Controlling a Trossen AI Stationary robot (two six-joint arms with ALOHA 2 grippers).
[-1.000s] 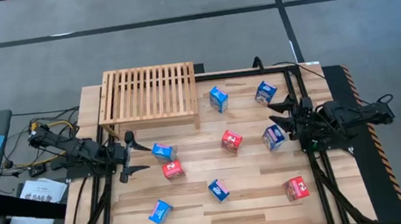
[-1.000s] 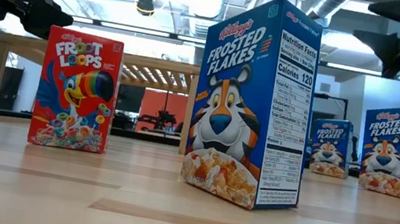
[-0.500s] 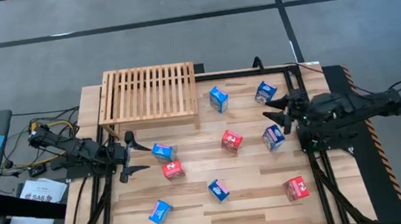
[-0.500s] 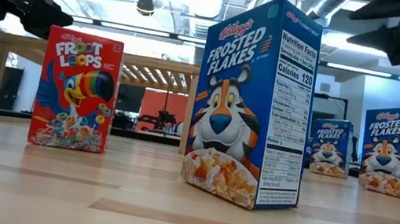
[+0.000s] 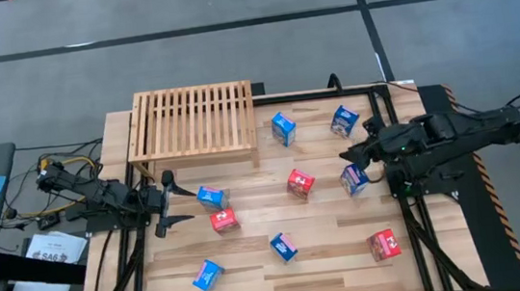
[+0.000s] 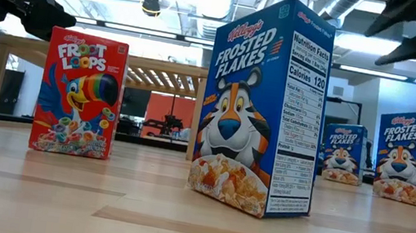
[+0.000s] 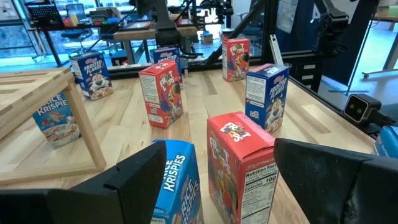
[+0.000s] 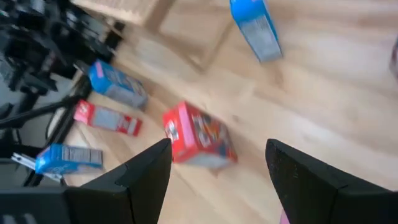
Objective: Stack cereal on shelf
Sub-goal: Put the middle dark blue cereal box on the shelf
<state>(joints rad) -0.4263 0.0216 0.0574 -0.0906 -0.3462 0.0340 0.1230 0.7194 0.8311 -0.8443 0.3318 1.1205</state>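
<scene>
the shelf (image 5: 193, 119) was seen at the far left of the table (image 5: 330, 254), with nothing stacked on its slats. nine cereal boxes were scattered upright on the planks. two blue boxes (image 5: 283, 128) (image 5: 343, 119) stood near the far edge, right of the shelf. a red box (image 5: 301, 183) was found near the middle, and a blue box (image 5: 355, 178) to its right. a blue box (image 5: 212, 198) and a red box (image 5: 224, 220) were set close together near the left side. a blue box (image 5: 283, 247) and another blue box (image 5: 208, 274) were placed toward the near edge, and a red box (image 5: 384, 245) at the near right.

the left gripper (image 5: 175, 201) was held raised at the left edge, just beside the paired blue and red boxes, its fingers (image 7: 143, 180) spread apart and nothing grasped between them. the right gripper (image 5: 350, 154) was raised above the table, over the blue box on the right, its fingers (image 8: 146, 171) parted and empty; the middle red box was seen beyond them in the wrist view.
</scene>
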